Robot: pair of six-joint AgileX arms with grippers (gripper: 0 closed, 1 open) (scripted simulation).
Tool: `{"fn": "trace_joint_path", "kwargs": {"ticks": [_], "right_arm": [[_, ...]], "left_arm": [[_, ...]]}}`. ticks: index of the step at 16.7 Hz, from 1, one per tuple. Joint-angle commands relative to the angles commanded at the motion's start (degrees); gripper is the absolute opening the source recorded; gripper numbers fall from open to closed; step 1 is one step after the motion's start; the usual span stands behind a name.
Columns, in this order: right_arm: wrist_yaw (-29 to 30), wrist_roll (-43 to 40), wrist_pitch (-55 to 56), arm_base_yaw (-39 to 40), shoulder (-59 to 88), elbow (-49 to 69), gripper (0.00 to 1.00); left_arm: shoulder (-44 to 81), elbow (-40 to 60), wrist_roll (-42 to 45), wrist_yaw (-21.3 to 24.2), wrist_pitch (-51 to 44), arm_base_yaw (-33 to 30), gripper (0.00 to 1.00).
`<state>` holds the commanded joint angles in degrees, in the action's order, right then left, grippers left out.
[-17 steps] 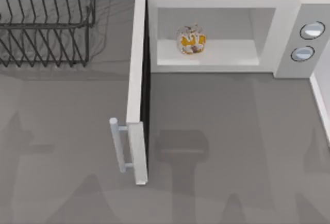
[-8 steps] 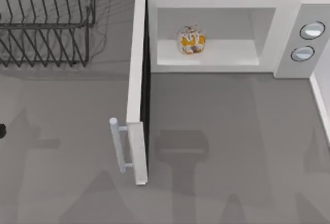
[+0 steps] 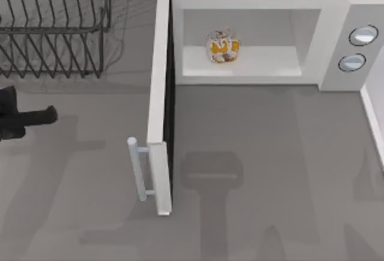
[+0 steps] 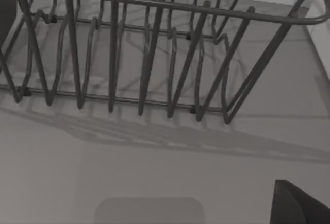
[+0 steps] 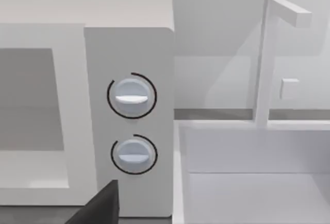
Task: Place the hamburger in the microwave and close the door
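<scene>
Hamburger (image 3: 222, 47) resting on the cavity floor of the microwave (image 3: 258, 9), left of the cavity's centre and clear of its walls; this part of the task reads as done. The door (image 3: 161, 105) stands swung fully open, projecting from the microwave's left front corner toward the viewer, edge-on in the top view, its long axis roughly perpendicular to the oven front. The bar handle (image 3: 137, 168) sits on the door's outer face, at the free end farthest from the microwave, parallel to the door.

Left gripper (image 3: 45, 115): a dark tip entering left of the door, about level with the door's mid-length and well apart from it, just in front of the black wire rack (image 3: 57, 27). Whether its fingers are spread or closed cannot be told; the tip is probably pointing toward the door's outer face. It holds nothing visible.

Right arm: parked off to the microwave's right, its wrist view facing the two knobs (image 5: 131, 96) on the grey side panel; finger state not discernible.

Key relation: the door's outer face lies directly rightward of the left gripper, so the left arm is the nearer one for pushing the panel round toward the cavity.
</scene>
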<state>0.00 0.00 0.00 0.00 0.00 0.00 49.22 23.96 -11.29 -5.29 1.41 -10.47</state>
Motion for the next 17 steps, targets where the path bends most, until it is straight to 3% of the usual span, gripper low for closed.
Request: {"fn": "trace_joint_path", "kwargs": {"ticks": [4, 8, 17], "right_arm": [[0.00, 0.00, 0.00, 0.00, 0.00, 0.00, 1.00], [0.00, 0.00, 0.00, 0.00, 0.00, 0.00, 1.00], [0.00, 0.00, 0.00, 0.00, 0.00, 0.00, 1.00]], "left_arm": [[8.37, 11.34, -6.99, -8.94, -19.41, -12.37, 0.00], [12.45, 19.15, -11.75, -15.46, -31.36, -21.18, 0.00], [13.55, 19.18, -12.86, -17.00, -31.63, -23.02, 0.00]]}}
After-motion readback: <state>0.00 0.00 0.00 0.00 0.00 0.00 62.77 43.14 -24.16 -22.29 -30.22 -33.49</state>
